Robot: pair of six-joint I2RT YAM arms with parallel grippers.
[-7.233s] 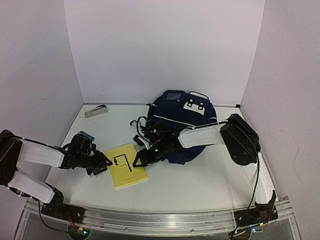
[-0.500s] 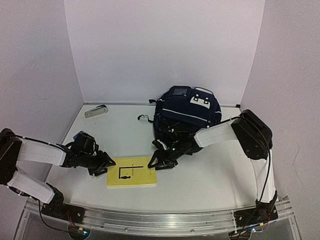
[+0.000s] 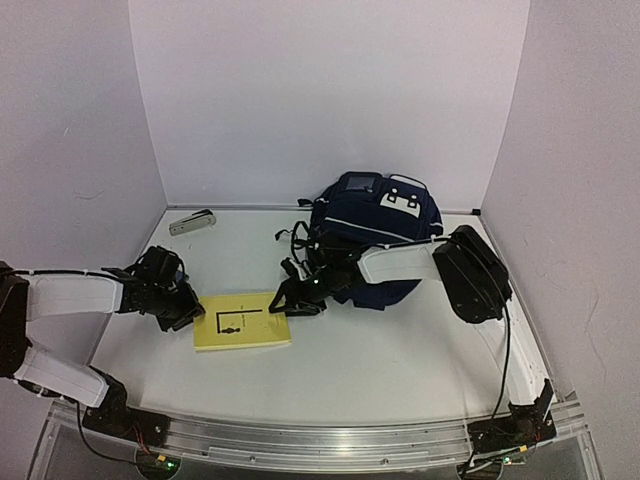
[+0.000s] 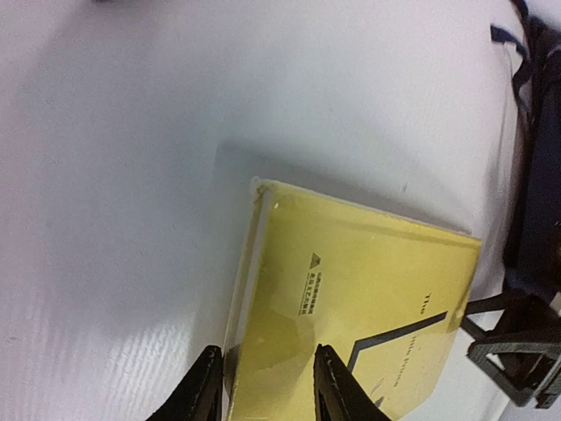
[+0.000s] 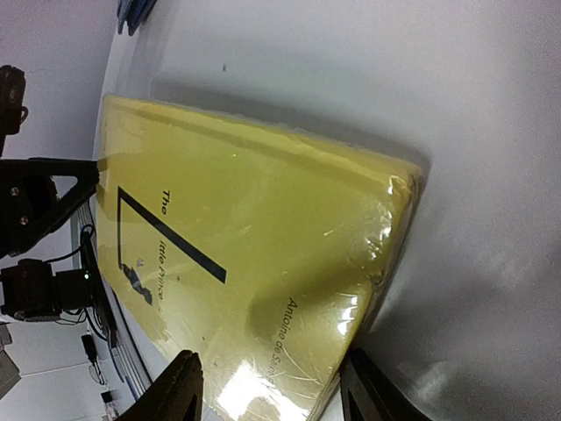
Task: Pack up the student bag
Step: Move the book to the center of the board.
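The student bag point(image 3: 375, 228), dark navy with a white patch, lies at the back of the table; its edge shows dark in the left wrist view point(image 4: 542, 167). A yellow shrink-wrapped book point(image 3: 243, 320) lies flat in front of it. My left gripper point(image 3: 188, 311) is at the book's left edge. In its wrist view the gripper point(image 4: 267, 390) is partly open, one finger beside the page edge and one over the cover point(image 4: 351, 298). My right gripper point(image 3: 282, 303) is at the book's right corner, open point(image 5: 276, 390), with that corner of the book point(image 5: 245, 228) between its fingers.
A small silver stapler-like object point(image 3: 191, 222) lies at the back left near the wall. The bag's loose black straps point(image 3: 292, 238) trail onto the table just behind the right gripper. White walls close in the table on three sides.
The book has slid left and toward the back, and both grippers have moved with it. The left jaws have narrowed round the book's edge.
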